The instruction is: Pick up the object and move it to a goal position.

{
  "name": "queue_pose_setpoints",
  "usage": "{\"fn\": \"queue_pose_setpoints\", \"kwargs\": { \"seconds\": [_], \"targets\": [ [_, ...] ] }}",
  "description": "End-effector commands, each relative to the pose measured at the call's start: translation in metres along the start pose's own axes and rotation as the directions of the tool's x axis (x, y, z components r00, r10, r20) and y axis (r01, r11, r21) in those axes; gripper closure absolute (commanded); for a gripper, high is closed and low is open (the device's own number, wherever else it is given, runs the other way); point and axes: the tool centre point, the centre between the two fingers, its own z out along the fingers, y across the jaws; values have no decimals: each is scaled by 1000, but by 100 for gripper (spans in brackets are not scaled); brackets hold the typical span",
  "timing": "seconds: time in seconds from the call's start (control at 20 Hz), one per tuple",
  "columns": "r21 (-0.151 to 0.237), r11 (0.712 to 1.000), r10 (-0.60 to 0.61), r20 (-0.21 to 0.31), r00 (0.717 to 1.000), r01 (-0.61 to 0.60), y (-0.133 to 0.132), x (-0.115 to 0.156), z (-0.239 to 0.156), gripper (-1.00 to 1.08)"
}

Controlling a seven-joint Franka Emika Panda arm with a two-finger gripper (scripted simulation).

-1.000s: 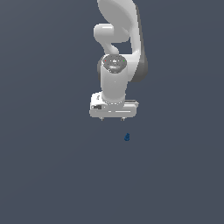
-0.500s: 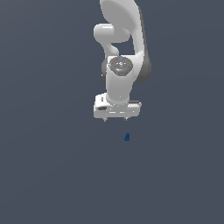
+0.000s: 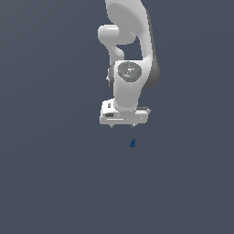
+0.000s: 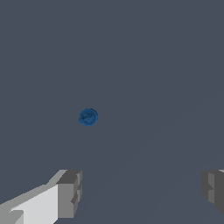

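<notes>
The object (image 3: 132, 143) is a tiny dark-blue piece on the grey floor, slightly taller than wide. It also shows in the wrist view (image 4: 88, 117) as a round blue spot seen from above. My white gripper (image 3: 123, 124) hangs above the object and a little to the exterior view's left of it, not touching it. Its jaws stand wide apart and hold nothing. In the wrist view the two grey fingertips (image 4: 70, 192) show with a broad gap between them, and the object lies clear of that gap.
The floor (image 3: 55, 183) is a plain dark grey-blue surface all around. The white arm (image 3: 130, 41) rises above the gripper.
The arm has shifted slightly and the gripper has come a little lower. The object has not moved.
</notes>
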Motion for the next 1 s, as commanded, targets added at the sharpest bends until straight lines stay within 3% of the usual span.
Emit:
{"fn": "queue_pose_setpoints", "kwargs": {
  "seconds": [0.0, 0.55, 0.95],
  "targets": [
    [3, 1000, 15, -4, 1000, -15, -6, 4, 5, -92],
    [25, 991, 132, -36, 991, -131, -48, 28, 41, -92],
    [31, 986, 163, -43, 986, -162, -59, 34, 51, -92]
  ]
}}
